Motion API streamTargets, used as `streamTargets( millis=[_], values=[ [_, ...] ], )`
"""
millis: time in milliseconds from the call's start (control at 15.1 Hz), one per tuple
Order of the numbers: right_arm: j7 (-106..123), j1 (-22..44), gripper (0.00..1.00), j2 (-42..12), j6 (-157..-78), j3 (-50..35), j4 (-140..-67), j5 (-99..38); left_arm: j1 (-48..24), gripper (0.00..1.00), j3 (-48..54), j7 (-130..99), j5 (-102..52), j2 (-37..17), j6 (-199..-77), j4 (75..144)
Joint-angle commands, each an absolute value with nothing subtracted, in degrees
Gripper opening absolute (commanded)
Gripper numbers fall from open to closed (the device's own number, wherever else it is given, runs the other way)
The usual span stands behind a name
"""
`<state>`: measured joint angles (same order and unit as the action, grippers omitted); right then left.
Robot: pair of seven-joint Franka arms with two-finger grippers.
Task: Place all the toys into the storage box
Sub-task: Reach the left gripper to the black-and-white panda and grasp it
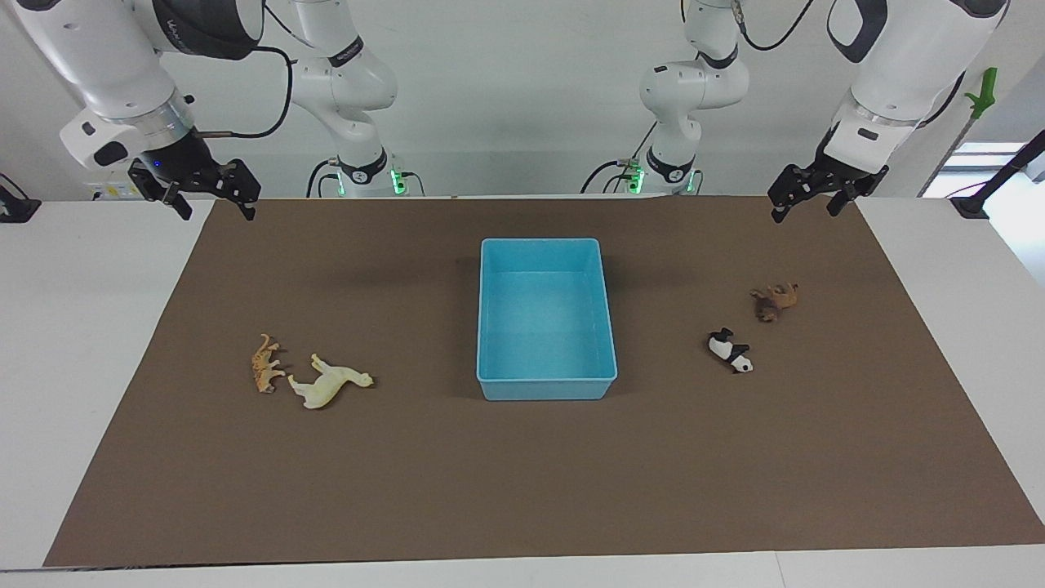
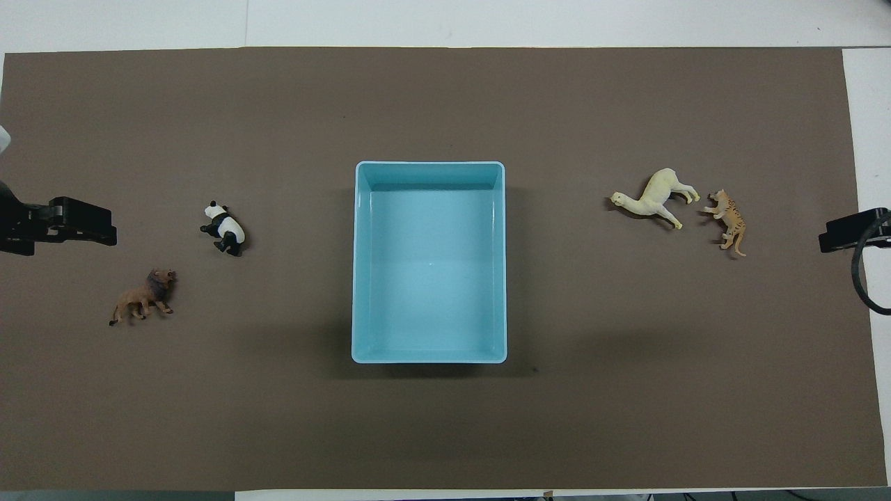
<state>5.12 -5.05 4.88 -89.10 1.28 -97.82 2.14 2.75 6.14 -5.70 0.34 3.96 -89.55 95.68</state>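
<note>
The light blue storage box [image 1: 545,390] stands empty at the middle of the brown mat, also in the overhead view [image 2: 359,264]. The orange tiger [image 1: 265,363] [image 2: 727,221] and the cream long-necked animal [image 1: 326,384] [image 2: 654,197] lie side by side toward the right arm's end. The panda [image 1: 731,351] [image 2: 224,228] and the brown lion [image 1: 773,300] [image 2: 144,297] lie toward the left arm's end, the lion nearer to the robots. My right gripper [image 1: 216,211] [image 2: 853,232] is open, raised over its end of the mat. My left gripper [image 1: 804,208] [image 2: 69,221] is open, raised over its end.
The brown mat [image 1: 522,490] covers most of the white table [image 1: 82,367]. Bare white table borders it at both ends. A green-tipped stand [image 1: 984,90] is off the table past the left arm.
</note>
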Motion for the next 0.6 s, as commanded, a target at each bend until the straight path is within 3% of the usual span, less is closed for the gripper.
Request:
streamTargets(
  millis=[0,532],
  values=[
    [4.48,-5.71,1.00,6.24,-88.86,1.05,-98.88,0.97,3.25,1.00,5.98,-5.45,-0.18,4.05,-92.72,97.21],
    [4.48,-5.71,1.00,6.33,-88.86,1.05,-98.88,0.97,3.34,1.00,4.92,-5.01,-0.09,-1.66,-105.55,104.40]
  ],
)
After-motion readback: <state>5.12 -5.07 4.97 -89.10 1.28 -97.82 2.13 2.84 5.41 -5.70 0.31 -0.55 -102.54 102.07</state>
